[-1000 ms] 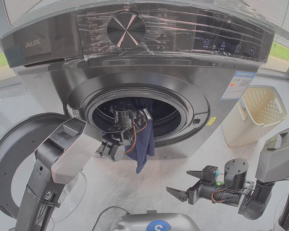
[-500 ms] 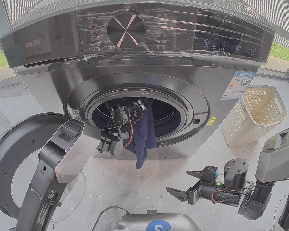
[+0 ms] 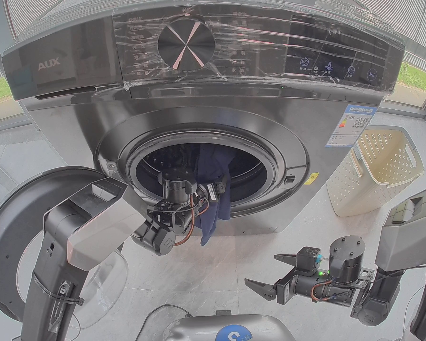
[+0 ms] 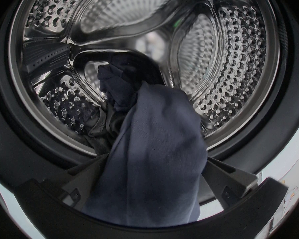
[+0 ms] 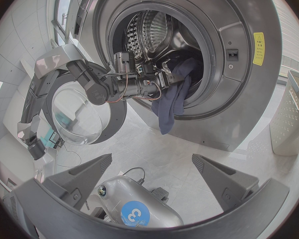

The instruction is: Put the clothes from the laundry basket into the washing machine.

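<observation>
My left hand (image 4: 156,158) sits at the mouth of the washing machine (image 3: 279,114), spread wide with the dark blue garment (image 3: 209,226) lying across it, half inside and half hanging over the lip, while my right hand (image 3: 260,269) hangs open and empty above the floor (image 3: 189,271).

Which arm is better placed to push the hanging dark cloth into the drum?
Left: the left gripper is at the drum mouth, open around the dark cloth; the right gripper hangs low, apart.
</observation>
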Robot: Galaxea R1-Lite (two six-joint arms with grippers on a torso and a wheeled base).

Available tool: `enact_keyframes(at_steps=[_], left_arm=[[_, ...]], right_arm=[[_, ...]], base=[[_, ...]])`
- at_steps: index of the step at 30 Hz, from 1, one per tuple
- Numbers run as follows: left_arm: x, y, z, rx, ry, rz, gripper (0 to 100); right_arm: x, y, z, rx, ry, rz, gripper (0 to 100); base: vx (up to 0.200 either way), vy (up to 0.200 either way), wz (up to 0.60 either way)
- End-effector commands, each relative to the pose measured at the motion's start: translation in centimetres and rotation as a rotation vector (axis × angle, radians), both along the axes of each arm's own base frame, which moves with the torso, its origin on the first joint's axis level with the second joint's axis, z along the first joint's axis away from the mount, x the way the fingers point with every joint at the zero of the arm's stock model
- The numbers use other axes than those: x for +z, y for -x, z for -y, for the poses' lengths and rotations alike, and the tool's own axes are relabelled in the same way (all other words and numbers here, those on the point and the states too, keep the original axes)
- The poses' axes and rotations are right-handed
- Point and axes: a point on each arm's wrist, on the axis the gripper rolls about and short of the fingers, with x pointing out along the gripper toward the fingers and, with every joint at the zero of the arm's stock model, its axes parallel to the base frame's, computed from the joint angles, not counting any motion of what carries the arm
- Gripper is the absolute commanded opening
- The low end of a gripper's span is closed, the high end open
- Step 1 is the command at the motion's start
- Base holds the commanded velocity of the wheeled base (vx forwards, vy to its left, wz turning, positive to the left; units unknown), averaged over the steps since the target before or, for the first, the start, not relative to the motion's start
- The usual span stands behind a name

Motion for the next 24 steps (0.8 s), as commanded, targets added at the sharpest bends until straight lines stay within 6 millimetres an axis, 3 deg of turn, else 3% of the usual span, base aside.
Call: enact_keyframes(at_steps=[1,2,3,12,16,24], left_arm=[[-0.7,0.5,-0.1,-0.007,-0.021,-0.029,100],[-1.0,0.5,-0.1,-0.009,-0.023,-0.033,100],[-1.0,0.5,-0.1,-0.009,-0.023,-0.033,0],[0.3,-0.4,0.2,-0.036,0.015,0.012,0],[2.0,-2.9,-0.5,0.016,0.157,0.07,0],[4.1,-5.7,-0.3,0.044,0.293,0.264,0]], right_arm=[[0.0,0.0,0.0,0.003,-0.006,0.007,100],[0.0,0.0,0.0,0.003,-0.006,0.007,100],[0.0,0.0,0.0,0.002,-0.007,0.006,100],[0.0,0.0,0.0,0.002,-0.006,0.004,100],[-0.2,0.1,-0.1,0.004,-0.002,0.0,100],[-0.2,0.1,-0.1,0.004,-0.001,-0.002,100]], base=[[0.0,0.0,0.0],[0.0,0.0,0.0],[0.0,0.0,0.0],[0.0,0.0,0.0],[0.0,0.0,0.0],[0.0,0.0,0.0]])
